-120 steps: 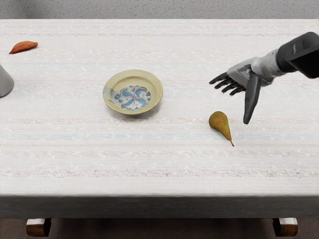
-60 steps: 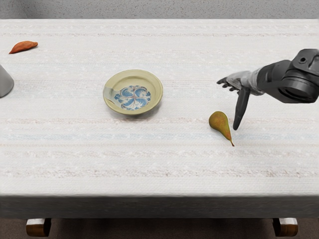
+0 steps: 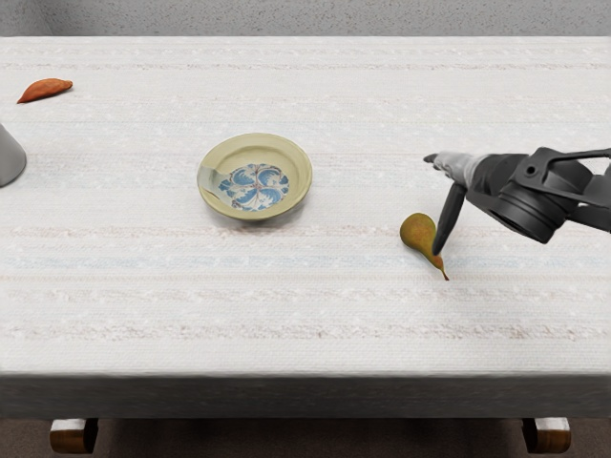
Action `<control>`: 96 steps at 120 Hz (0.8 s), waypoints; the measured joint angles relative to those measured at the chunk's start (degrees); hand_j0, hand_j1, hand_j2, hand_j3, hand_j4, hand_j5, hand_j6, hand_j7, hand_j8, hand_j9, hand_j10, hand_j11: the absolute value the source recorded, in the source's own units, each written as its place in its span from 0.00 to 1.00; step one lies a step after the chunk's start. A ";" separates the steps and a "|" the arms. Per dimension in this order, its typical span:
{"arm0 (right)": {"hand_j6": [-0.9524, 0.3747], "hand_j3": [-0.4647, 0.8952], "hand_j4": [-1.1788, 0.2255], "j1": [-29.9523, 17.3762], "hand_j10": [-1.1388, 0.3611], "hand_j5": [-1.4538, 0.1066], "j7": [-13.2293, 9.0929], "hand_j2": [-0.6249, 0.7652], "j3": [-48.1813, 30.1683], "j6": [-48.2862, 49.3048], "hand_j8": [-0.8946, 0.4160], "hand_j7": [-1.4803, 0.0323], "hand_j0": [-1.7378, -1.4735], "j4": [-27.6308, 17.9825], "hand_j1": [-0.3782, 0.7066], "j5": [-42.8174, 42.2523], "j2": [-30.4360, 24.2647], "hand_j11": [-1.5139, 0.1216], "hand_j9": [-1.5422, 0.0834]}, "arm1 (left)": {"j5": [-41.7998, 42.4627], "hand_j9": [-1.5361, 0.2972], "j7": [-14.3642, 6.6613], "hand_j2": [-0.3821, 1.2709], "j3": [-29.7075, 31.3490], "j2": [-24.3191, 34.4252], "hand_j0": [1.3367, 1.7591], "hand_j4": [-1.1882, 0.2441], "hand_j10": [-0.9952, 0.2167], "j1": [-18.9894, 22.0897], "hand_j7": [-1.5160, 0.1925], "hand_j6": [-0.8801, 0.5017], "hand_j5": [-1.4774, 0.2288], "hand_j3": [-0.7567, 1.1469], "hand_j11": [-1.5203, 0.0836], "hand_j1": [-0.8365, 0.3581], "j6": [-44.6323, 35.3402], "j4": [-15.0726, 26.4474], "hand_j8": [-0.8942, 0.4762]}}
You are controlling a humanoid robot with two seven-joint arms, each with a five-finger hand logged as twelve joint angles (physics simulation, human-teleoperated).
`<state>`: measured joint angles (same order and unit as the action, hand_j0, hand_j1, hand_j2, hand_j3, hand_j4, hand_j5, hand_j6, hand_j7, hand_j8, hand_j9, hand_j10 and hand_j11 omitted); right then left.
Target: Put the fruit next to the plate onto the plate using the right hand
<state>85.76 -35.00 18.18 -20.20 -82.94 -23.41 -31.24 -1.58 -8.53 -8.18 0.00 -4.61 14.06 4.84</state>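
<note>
Head view: pale table (image 3: 305,315), grey wall (image 3: 305,17); right hand (image 3: 456,172) seemingly open, empty, beside pear (image 3: 420,234).

The right hand (image 3: 456,176) partly hides the pear (image 3: 416,232) (grey object (image 3: 8,155) cropped left).

Between the plate (image 3: 304,170) and the pear (image 3: 418,232) the table (image 3: 315,315) lies bare. This broad lane runs from far edge to near edge, wide enough for a robot hand to cross. The right robot hand (image 3: 455,172), its arm over the right edge, hangs just right of the pear with one straight finger (image 3: 447,215) down along the fruit's right side. That side is taken; its left and near sides stand free. A sweet potato (image 3: 45,90) by the far left corner and a grey object (image 3: 8,155) at the left edge lie well off the lane — neither stands between pear and plate.
</note>
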 joint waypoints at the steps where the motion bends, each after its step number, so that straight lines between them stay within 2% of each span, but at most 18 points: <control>1: 0.72 0.34 0.84 -0.02 0.76 0.93 0.00 0.45 0.11 -0.33 0.68 0.98 0.30 -0.04 0.03 0.00 0.07 0.93 0.95 | 0.00 0.84 0.00 0.23 0.00 0.00 0.76 0.83 0.82 0.02 0.89 0.64 0.87 0.40 0.95 0.99 0.00 0.00 0.65; 36: 0.72 0.34 0.84 -0.20 0.76 0.93 0.00 0.45 3.19 -10.46 0.68 0.98 0.30 -0.80 0.03 0.49 3.95 0.93 0.95 | 0.00 0.84 -0.03 0.23 0.00 0.00 0.76 0.83 0.82 -0.03 0.89 0.64 0.87 0.40 0.95 0.99 0.00 0.00 0.65; 47: 0.69 0.34 0.81 -0.22 0.74 0.90 0.00 0.45 3.75 -12.88 0.65 0.95 0.30 -0.91 0.07 0.64 5.17 0.90 0.92 | 0.00 0.84 -0.02 0.23 0.00 0.00 0.76 0.83 0.82 0.03 0.89 0.64 0.87 0.40 0.95 0.99 0.00 0.00 0.65; 96: 0.64 0.34 0.77 -0.66 0.69 0.85 0.00 0.44 6.26 -14.77 0.61 0.89 0.30 -0.99 0.14 0.75 10.16 0.85 0.87 | 0.00 0.84 -0.01 0.23 0.01 0.00 0.76 0.83 0.82 -0.04 0.89 0.64 0.87 0.40 0.95 0.99 0.00 0.00 0.65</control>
<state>85.10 -35.00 24.44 -34.97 -83.93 -22.66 -21.08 -1.58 -8.54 -8.17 0.00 -4.66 14.06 4.83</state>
